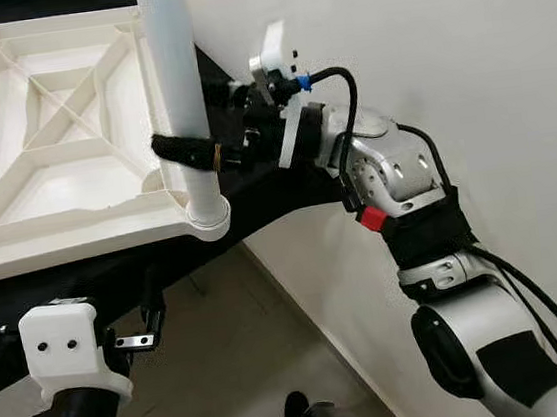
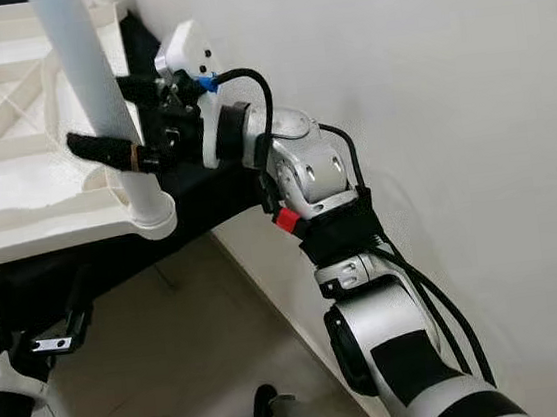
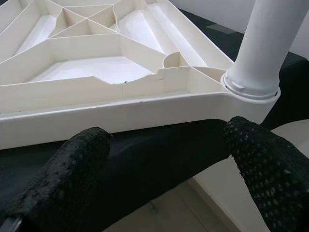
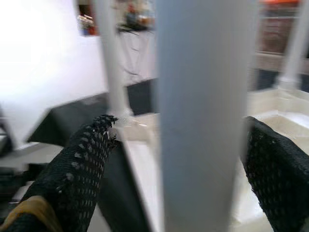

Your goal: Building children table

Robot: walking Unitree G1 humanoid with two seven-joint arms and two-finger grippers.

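My left pincer (image 3: 164,159) hangs released at seven o'clock, below the black-draped bench's (image 1: 256,186) edge. The upturned white tabletop (image 1: 50,144) lies on that cloth at ten o'clock. Its near-corner leg (image 1: 181,99) stands upright in its socket, my right pincer (image 1: 186,150) straddling it from three o'clock, fingers not clenched

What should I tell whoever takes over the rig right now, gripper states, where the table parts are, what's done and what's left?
Right gripper: fingers either side of the white leg, well above its socket; grip not confirmed.
Left gripper: open, idle, below the near edge of the upturned tabletop.
Tabletop lies underside up on a black surface, by the wall.
Done: this leg stands in the near corner socket.
Left: check it is fully seated.
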